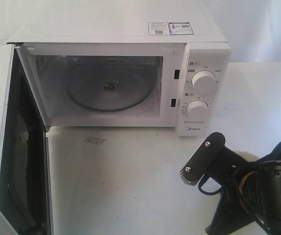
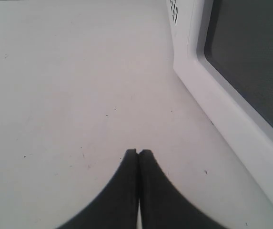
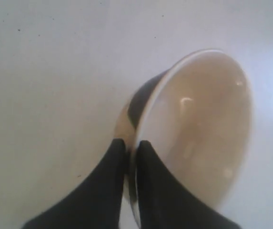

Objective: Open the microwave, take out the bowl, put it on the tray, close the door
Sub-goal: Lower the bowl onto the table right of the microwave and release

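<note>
Glossy cream bowl (image 3: 198,129): rigid, slippery, chip-prone, probably light. Right gripper (image 3: 131,143) clamped on its rim; rim grip suits. Left gripper (image 2: 138,152) fingers together, empty. Microwave door (image 1: 12,147) open, exterior frame left.

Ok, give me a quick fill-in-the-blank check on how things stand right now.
1. The door of the microwave stands ____.
2. The turntable inside carries ____.
3. The right gripper pinches the bowl by its ____.
4. The left gripper is ____, holding nothing.
Missing words: open; nothing; rim; shut.
</note>
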